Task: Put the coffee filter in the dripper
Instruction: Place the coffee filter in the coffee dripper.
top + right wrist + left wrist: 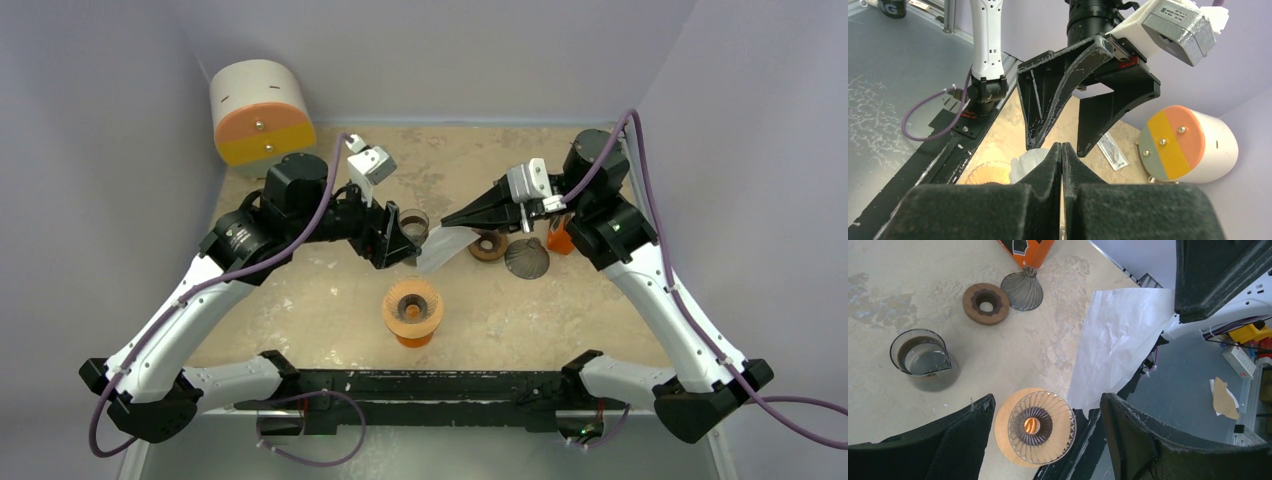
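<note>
Right wrist closeup shows right claw (1062,146) pinching coffee filter (1029,160); left claw (1047,399) gapes empty.

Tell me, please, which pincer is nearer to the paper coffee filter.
Right: the right pincer is shut on the coffee filter; the left pincer hangs open beside its other end, not gripping it.
</note>
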